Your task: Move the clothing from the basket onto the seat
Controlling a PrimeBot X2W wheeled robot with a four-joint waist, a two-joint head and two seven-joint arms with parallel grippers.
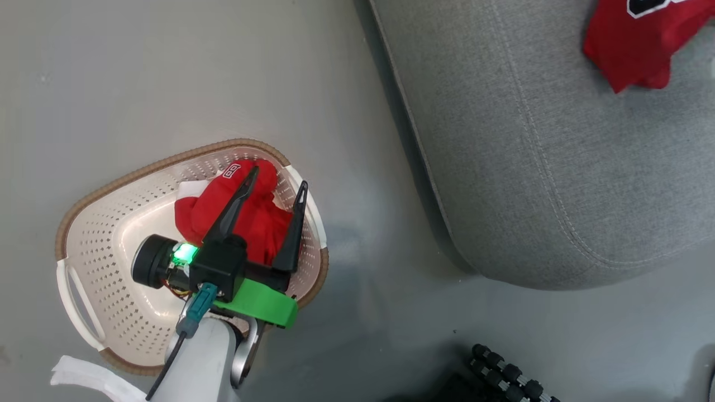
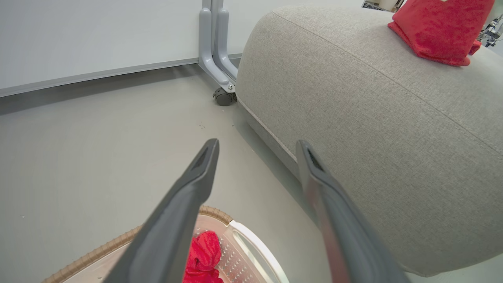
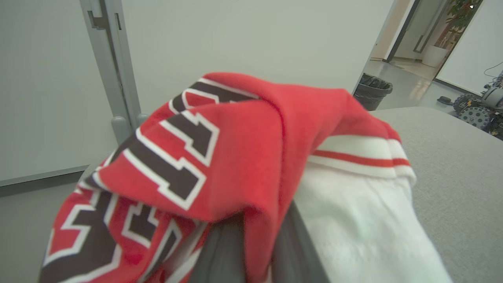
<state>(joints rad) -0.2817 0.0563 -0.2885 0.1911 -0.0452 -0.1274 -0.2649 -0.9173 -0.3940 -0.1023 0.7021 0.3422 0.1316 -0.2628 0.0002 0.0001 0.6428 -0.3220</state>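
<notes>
Head view, from above: a cream perforated basket with a brown rim sits on the grey floor at the left. A crumpled red jersey lies inside it, toward the right wall. The left tool hovers over that jersey with its two dark fingers spread wide, grasping nothing. To the right, well apart from the basket, is the large grey seat, and a second jersey rests near its far right corner. A small white mark on the red jersey is too folded to read.

Left wrist view: the left tool points across the floor toward the seat, released. The red jersey and the basket sit low and near.

Right wrist view: the right tool is clenched on the second jersey, which is bunched over its fingers above the seat. Black block letters edged in white show, but the folds leave no whole word legible.

Risks, as I judge them: the left fingers could snag the basket's holes or pinch only a thin fold, so the jersey slips back. If the right tool draws away without letting go, it could drag the second jersey off the seat.
</notes>
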